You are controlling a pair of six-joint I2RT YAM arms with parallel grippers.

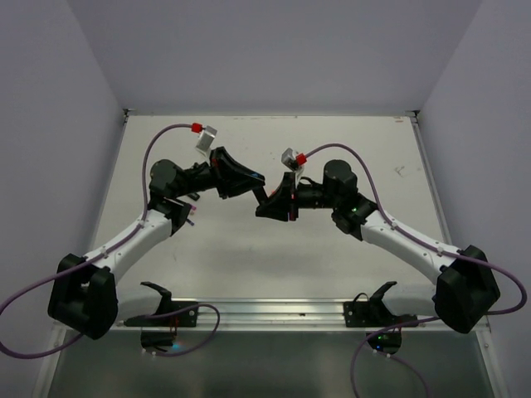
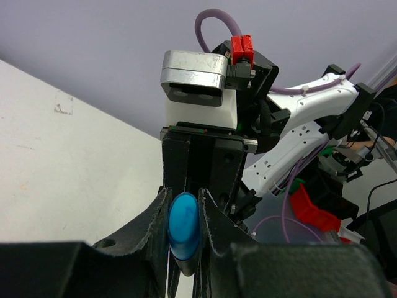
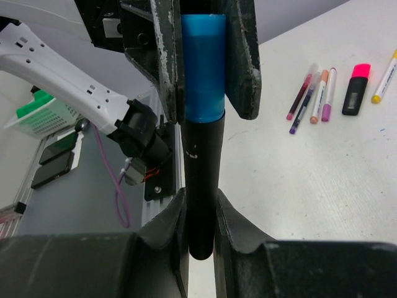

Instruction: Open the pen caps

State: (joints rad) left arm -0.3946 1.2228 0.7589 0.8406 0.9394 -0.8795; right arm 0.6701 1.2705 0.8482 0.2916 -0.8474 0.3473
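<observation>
A stubby black highlighter is held in the air between both arms, above the middle of the table (image 1: 398,240). In the left wrist view my left gripper (image 2: 183,214) is shut on its blue pen cap (image 2: 183,226), seen end-on. In the right wrist view my right gripper (image 3: 201,208) is shut on the black body (image 3: 201,174). There the blue cap (image 3: 203,68) sits on the body, squeezed by the left fingers (image 3: 166,56). From above, the left gripper (image 1: 253,184) and right gripper (image 1: 267,205) meet tip to tip.
More capped pens lie on the table: a black highlighter with a pink cap (image 3: 355,89), a few thin pens (image 3: 313,93) and a white pen with a yellow cap (image 3: 384,77). A green basket (image 3: 40,112) and the metal rail (image 3: 162,192) lie beyond the table's edge.
</observation>
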